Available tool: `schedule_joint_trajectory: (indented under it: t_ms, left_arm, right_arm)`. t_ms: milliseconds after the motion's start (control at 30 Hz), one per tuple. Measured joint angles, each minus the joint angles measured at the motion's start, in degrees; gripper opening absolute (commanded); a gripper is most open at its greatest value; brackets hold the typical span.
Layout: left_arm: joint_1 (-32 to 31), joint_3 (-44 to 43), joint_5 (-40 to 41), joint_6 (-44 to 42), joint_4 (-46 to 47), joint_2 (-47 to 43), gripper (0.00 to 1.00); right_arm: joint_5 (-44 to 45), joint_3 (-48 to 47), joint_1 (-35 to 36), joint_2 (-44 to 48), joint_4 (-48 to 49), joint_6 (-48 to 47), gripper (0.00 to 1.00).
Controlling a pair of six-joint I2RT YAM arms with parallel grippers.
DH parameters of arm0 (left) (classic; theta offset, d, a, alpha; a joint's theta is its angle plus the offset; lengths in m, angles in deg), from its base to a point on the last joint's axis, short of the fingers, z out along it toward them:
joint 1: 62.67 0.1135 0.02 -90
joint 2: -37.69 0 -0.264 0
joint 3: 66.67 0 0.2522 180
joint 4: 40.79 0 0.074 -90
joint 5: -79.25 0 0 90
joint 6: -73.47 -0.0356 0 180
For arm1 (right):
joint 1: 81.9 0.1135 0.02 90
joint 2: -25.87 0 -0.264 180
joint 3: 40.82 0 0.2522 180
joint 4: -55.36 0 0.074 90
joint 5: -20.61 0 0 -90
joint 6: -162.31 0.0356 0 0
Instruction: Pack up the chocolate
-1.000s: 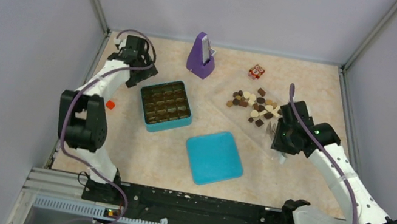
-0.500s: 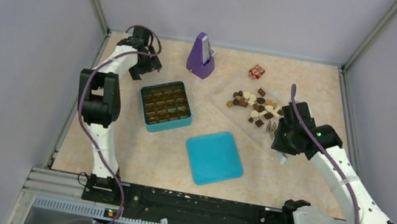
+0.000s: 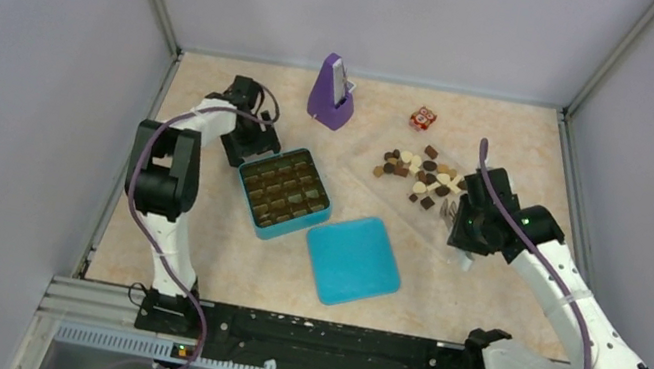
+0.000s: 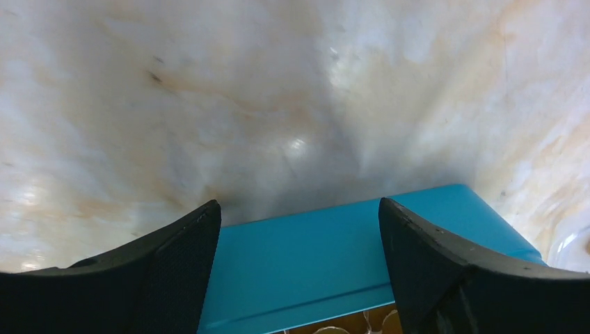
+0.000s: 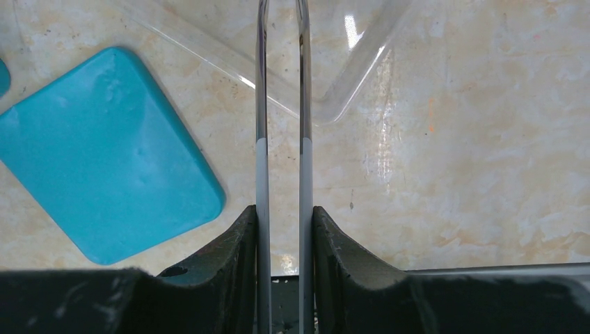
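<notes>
The chocolate (image 3: 416, 172) lies as a loose pile of dark, light brown and cream pieces on a clear plastic tray (image 3: 419, 216) at the right. A teal box (image 3: 284, 192) with brown-lined compartments sits left of centre, turned at an angle. My left gripper (image 3: 249, 142) is open at the box's far left side. In the left wrist view its fingers (image 4: 181, 264) stand wide apart over the box's teal wall (image 4: 313, 257). My right gripper (image 3: 462, 231) is shut on metal tongs (image 5: 261, 104), whose tips point at the tray (image 5: 327, 76) near the pile.
The teal lid (image 3: 353, 259) lies flat in front of the box, between the arms, and shows in the right wrist view as the lid (image 5: 104, 153). A purple wedge-shaped object (image 3: 332, 92) stands at the back. A red-and-white cube (image 3: 423, 118) sits behind the pile.
My left arm has swung in from the back left corner to the box. The box has slid toward the near right and turned. The right arm and tongs have stayed still.
</notes>
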Motion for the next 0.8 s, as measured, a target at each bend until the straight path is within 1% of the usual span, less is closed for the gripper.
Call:
schedule_joint_trajectory:
  t_ms: [133,267,400,533,633,733,800]
  left_arm:
    - [-3.4,1.0,-0.5,0.1,-0.1,-0.7,0.91]
    - [-5.5,1.0,0.4,-0.1,-1.1,-2.4,0.98]
    - [-4.4,-0.7,5.0,-0.5,-4.5,-6.1,0.99]
    - [-1.7,-0.5,9.4,0.2,-7.2,-13.4,0.99]
    - [-0.3,5.0,11.6,1.9,-7.3,-22.7,0.99]
    - [-0.2,14.1,12.5,4.1,-8.3,-32.8,0.99]
    - [-0.2,18.8,12.9,5.4,-9.0,-36.2,0.99]
  right_arm:
    - [0.0,0.0,0.0,0.0,0.0,0.0,0.0]
    - [0.2,0.0,0.0,0.1,0.0,0.0,0.0]
    - [0.2,0.0,0.0,0.7,0.0,0.0,0.0]
    - [0.2,0.0,0.0,1.3,0.0,0.0,0.0]
    - [0.1,0.0,0.0,1.5,0.3,0.0,0.0]
    - [0.0,0.1,0.0,1.5,1.5,0.0,0.0]
    - [-0.5,0.1,0.0,1.4,2.2,-0.3,0.0]
